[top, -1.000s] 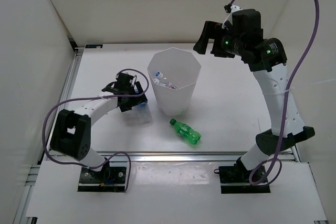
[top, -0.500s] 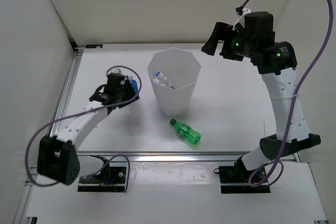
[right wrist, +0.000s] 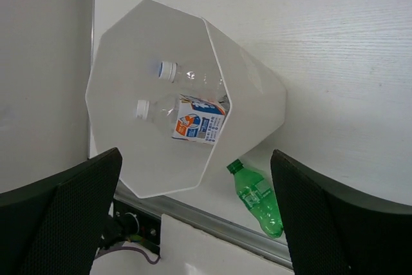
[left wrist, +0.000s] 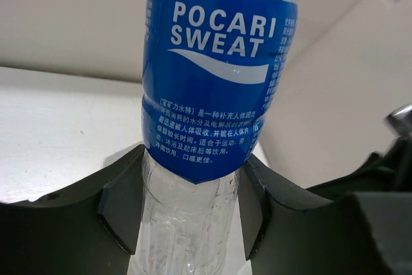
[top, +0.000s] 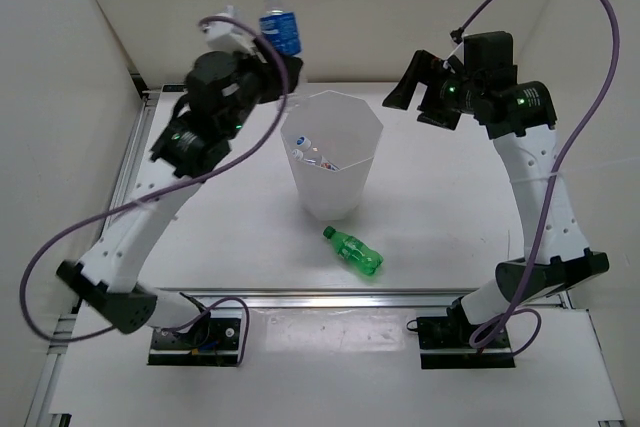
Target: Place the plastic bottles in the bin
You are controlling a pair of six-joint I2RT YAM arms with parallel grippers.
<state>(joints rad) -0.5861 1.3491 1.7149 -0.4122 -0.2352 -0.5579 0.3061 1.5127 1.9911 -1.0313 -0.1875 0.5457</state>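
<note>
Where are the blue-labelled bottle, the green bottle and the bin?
blue-labelled bottle (left wrist: 212, 94), left wrist view, on its label.
green bottle (top: 355, 252), top view, on its body.
bin (top: 335, 197), top view, on its outer wall.

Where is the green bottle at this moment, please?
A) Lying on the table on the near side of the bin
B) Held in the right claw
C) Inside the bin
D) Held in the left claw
A: the green bottle lies on its side on the table, just on the near side of the bin, with neither arm touching it. The left claw holds the blue-labelled bottle instead.
</note>
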